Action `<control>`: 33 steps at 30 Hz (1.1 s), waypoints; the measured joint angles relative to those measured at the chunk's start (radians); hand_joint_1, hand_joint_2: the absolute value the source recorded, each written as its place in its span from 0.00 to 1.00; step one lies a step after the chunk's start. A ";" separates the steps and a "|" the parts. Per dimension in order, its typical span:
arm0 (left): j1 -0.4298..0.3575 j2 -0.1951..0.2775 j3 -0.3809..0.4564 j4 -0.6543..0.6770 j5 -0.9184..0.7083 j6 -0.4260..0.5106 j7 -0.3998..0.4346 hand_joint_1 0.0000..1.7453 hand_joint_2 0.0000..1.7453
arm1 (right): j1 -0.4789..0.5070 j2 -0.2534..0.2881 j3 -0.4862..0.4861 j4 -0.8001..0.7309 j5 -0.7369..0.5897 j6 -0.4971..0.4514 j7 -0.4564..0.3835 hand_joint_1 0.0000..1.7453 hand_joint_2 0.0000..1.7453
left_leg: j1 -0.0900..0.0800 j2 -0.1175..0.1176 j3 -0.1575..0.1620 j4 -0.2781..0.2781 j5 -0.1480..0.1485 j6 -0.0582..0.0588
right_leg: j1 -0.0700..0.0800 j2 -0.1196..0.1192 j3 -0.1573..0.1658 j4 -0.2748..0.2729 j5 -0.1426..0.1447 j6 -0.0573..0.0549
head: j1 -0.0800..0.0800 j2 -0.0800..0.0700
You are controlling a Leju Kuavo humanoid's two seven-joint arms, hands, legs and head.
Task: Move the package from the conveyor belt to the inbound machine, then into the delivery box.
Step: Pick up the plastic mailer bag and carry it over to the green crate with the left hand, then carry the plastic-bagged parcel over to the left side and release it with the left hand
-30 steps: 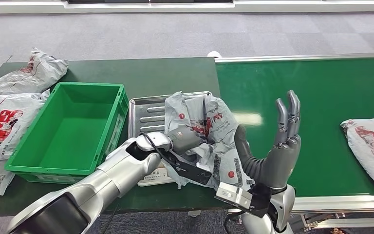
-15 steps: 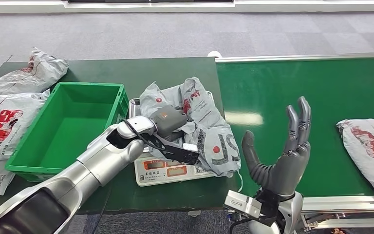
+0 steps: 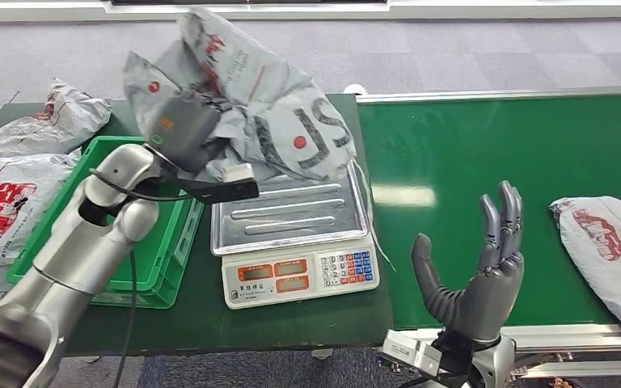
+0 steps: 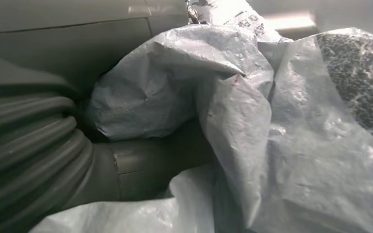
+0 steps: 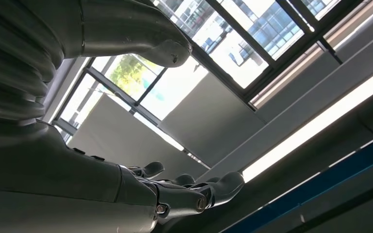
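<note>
While gripped aloft in the left hand (image 3: 179, 128), above scale (image 3: 295, 234) and green box (image 3: 52, 230) edge: crumpled package (image 3: 251, 105), slack enough to slip or snag. Idle over the conveyor belt (image 3: 493, 145), right hand (image 3: 473, 279), fingers spread, empty.

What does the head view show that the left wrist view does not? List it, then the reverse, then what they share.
Head view alone: the green bin, the scale with its bare metal tray, the green conveyor belt with another package on it, more bags at the table's left end, and the empty right hand with fingers apart. Left wrist view alone: the hand's ribbed grey cover and the bag's creases up close. Both: the grey package gripped by the left hand.
</note>
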State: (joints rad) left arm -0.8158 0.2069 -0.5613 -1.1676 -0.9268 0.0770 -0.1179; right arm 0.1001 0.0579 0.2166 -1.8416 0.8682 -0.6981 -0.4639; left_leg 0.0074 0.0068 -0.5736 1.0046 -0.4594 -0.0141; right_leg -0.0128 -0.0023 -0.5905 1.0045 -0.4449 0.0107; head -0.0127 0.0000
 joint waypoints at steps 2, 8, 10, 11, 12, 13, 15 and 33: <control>0.028 0.047 0.085 -0.029 -0.006 0.022 -0.018 1.00 1.00 | 0.024 0.000 -0.016 -0.014 0.002 0.000 -0.010 0.00 1.00 | 0.000 0.001 0.001 0.000 0.000 0.000 | 0.000 0.001 0.000 0.000 0.000 -0.001 | 0.000 0.000; 0.109 0.110 0.254 -0.068 -0.033 0.044 -0.063 1.00 1.00 | 0.059 0.001 -0.042 -0.042 0.003 0.000 -0.020 0.00 1.00 | 0.002 -0.001 -0.001 0.000 0.000 0.000 | 0.001 -0.002 0.000 0.000 -0.001 -0.001 | 0.000 0.000; 0.122 0.116 0.274 -0.077 -0.040 0.044 -0.058 1.00 1.00 | 0.061 0.003 -0.046 -0.044 0.007 0.000 -0.019 0.00 1.00 | 0.002 -0.001 -0.001 0.000 0.000 0.000 | 0.000 -0.003 0.000 0.000 -0.001 -0.001 | 0.000 0.000; 0.128 0.119 0.282 -0.081 -0.041 0.044 -0.053 1.00 1.00 | 0.063 0.004 -0.047 -0.046 0.009 0.000 -0.019 0.00 1.00 | 0.002 -0.001 -0.001 0.000 0.000 0.000 | 0.000 -0.002 0.000 0.000 0.000 -0.001 | 0.000 0.000; 0.135 0.124 0.289 -0.084 -0.043 0.044 -0.049 1.00 1.00 | 0.066 0.004 -0.048 -0.048 0.011 0.000 -0.018 0.00 1.00 | 0.001 -0.001 -0.001 0.000 0.000 0.000 | -0.001 -0.002 0.000 0.000 0.000 -0.001 | 0.000 0.000; 0.142 0.128 0.298 -0.087 -0.043 0.046 -0.046 1.00 1.00 | 0.071 0.005 -0.049 -0.050 0.013 0.000 -0.018 0.00 1.00 | 0.001 -0.001 -0.001 0.000 0.000 0.000 | -0.001 -0.001 -0.001 0.000 0.000 0.000 | 0.000 0.000; 0.169 0.142 0.320 -0.091 -0.043 0.054 -0.040 1.00 1.00 | 0.086 0.008 -0.053 -0.060 0.018 0.000 -0.021 0.00 1.00 | 0.001 0.000 -0.001 0.000 0.000 0.000 | -0.001 0.000 0.000 0.000 0.000 0.000 | 0.000 0.000; 0.684 0.145 0.688 -0.111 -0.147 0.105 -0.052 1.00 1.00 | 0.167 0.030 -0.063 -0.125 0.058 0.000 0.017 0.00 1.00 | 0.002 0.008 0.000 -0.001 -0.005 -0.004 | 0.002 0.007 -0.003 0.000 -0.004 -0.005 | 0.000 0.000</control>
State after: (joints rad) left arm -0.1314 0.3515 0.1269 -1.2785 -1.0733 0.1822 -0.1698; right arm 0.2667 0.0877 0.1532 -1.9665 0.9267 -0.6981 -0.4473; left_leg 0.0093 0.0143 -0.5739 1.0036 -0.4639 -0.0182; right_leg -0.0109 0.0043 -0.5936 1.0042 -0.4484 0.0060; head -0.0129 0.0000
